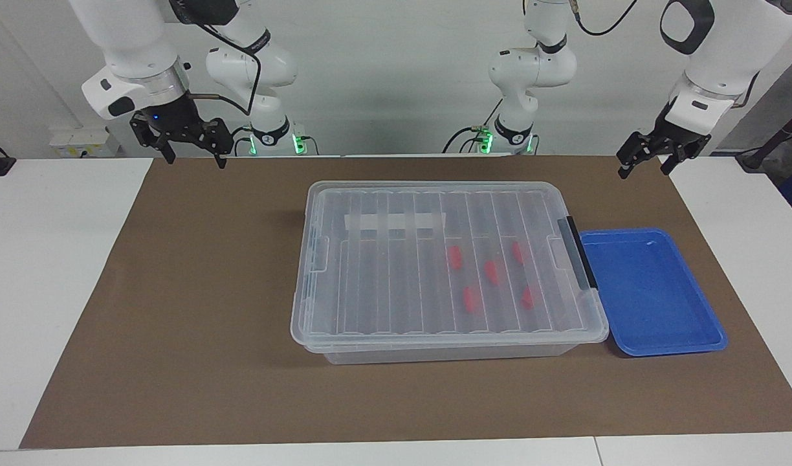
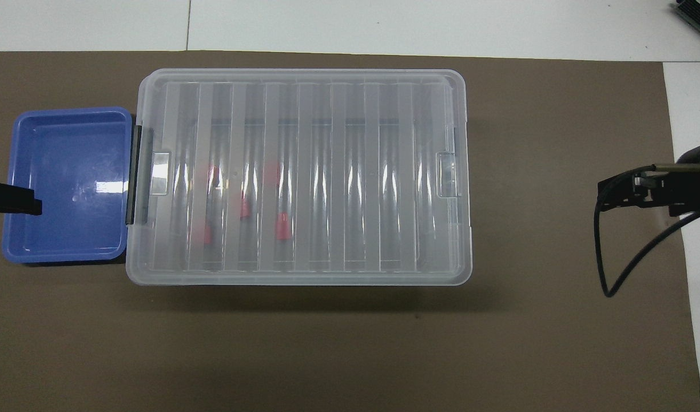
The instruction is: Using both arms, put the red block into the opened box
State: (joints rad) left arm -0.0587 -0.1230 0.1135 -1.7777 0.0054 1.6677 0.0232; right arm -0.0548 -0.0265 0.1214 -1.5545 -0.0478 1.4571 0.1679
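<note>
Where walls pale, brown mat [image 1: 195, 291].

Box [image 1: 435, 272] mid-mat, ribbed lid on. Five red blocks [image 1: 492, 272] inside, toward left arm's end. Blue tray [image 1: 655, 343] touching that end. Left hand [image 1: 644, 162] open, raised over mat corner; right hand [image 1: 189, 154] open, raised over mat edge.

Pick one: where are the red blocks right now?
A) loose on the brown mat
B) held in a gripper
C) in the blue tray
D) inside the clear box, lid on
D: the red blocks show through the ribbed lid of the closed box; the blue tray beside it holds none.
</note>
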